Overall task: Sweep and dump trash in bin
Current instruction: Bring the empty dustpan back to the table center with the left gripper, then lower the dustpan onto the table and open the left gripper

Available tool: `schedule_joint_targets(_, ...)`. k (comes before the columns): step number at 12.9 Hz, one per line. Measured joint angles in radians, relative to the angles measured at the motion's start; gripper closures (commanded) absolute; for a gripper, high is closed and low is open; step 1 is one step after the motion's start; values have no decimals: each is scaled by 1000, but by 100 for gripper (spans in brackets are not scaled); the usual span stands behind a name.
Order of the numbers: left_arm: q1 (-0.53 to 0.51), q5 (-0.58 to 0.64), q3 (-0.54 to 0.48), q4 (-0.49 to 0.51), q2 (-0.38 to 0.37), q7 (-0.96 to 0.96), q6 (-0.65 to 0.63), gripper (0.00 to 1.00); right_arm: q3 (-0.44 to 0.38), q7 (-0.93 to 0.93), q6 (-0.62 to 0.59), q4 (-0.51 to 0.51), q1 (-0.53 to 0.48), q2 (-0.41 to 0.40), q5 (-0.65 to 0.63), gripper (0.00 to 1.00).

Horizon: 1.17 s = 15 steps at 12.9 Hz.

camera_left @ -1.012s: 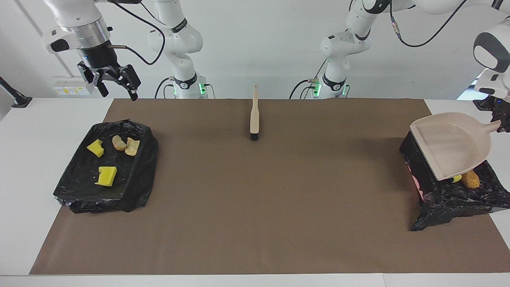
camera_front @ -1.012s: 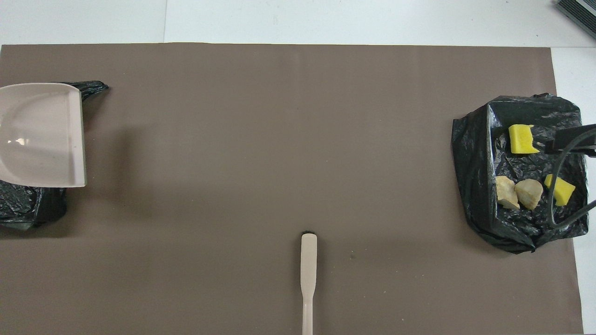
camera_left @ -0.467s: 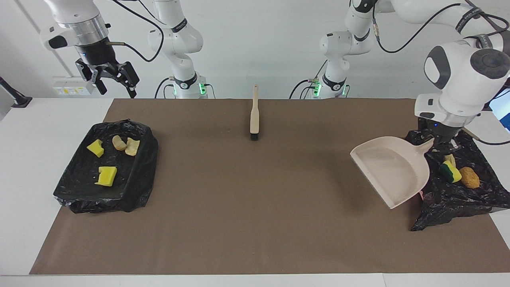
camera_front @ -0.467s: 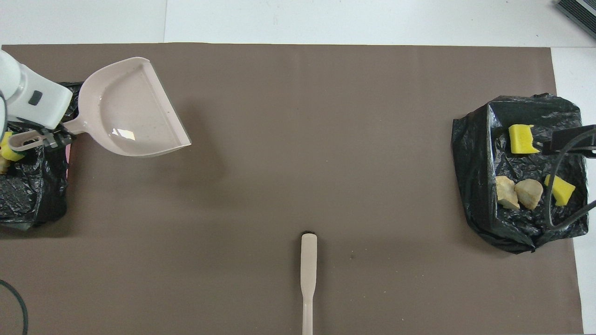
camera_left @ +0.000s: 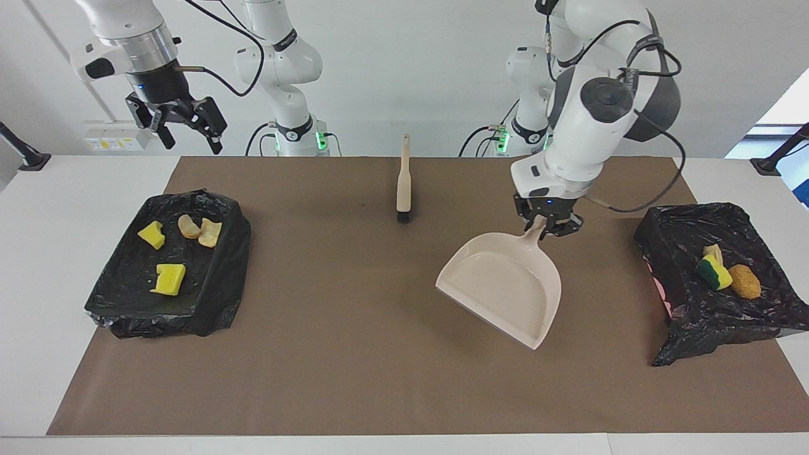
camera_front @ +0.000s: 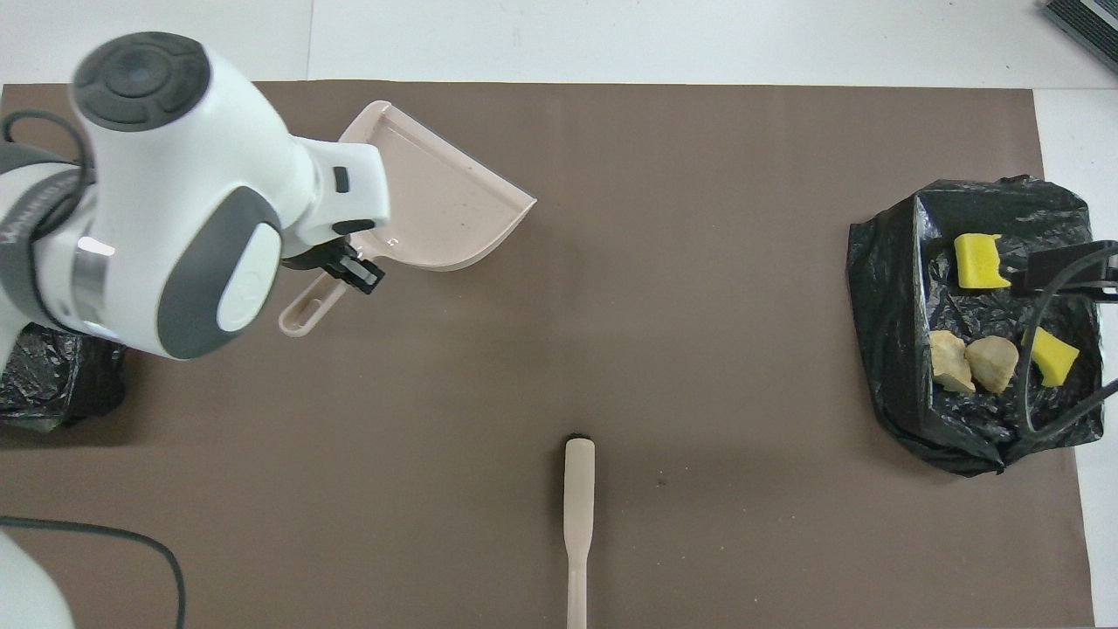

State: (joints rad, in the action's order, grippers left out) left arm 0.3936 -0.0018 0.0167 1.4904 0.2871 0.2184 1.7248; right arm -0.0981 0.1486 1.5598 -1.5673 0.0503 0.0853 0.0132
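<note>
My left gripper (camera_left: 547, 226) is shut on the handle of the beige dustpan (camera_left: 499, 287), which is empty and tilted low over the brown mat near its middle. Trash lies in two black-lined bins. The bin (camera_left: 221, 253) at the right arm's end holds two yellow sponge bits (camera_left: 169, 279) and two tan lumps (camera_left: 201, 230). The bin (camera_left: 663, 234) at the left arm's end holds a green-faced sponge (camera_left: 713, 273), an orange-brown lump (camera_left: 746, 282) and a pale piece. My right gripper (camera_left: 186, 129) hangs open and empty, high by the right arm's end bin.
The beige-handled brush (camera_left: 403, 183) lies on the mat (camera_left: 354, 328) close to the robots, bristles pointing away from them. In the overhead view the left arm's body covers much of the mat beside the dustpan (camera_front: 437, 205).
The left arm has swung the dustpan away from over its end's bin, toward the middle of the mat and lower. The right gripper has barely shifted.
</note>
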Motion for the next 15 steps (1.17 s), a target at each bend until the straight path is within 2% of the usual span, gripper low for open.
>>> schedule_joint_targets(2, 85, -3, 0, -33, 66, -190, 54, 100, -1, -42, -14, 0, -21, 0, 0, 0)
schedule_joint_targets(5, 161, -3, -1, -145, 184, -406, 89, 100, 14, -60, -38, -1, -33, 0, -2, 0)
schedule_joint_targets(10, 203, -3, -4, -205, 283, -569, 148, 100, 76, -105, -47, -4, -77, 0, -20, 0)
schedule_joint_targets(13, 238, -3, -4, -239, 363, -654, 190, 100, 89, -105, -69, -3, -79, 4, -20, 0)
schedule_joint_targets(15, 248, -7, -4, -249, 390, -668, 215, 100, 87, -105, -72, -3, -84, 10, -20, 0)
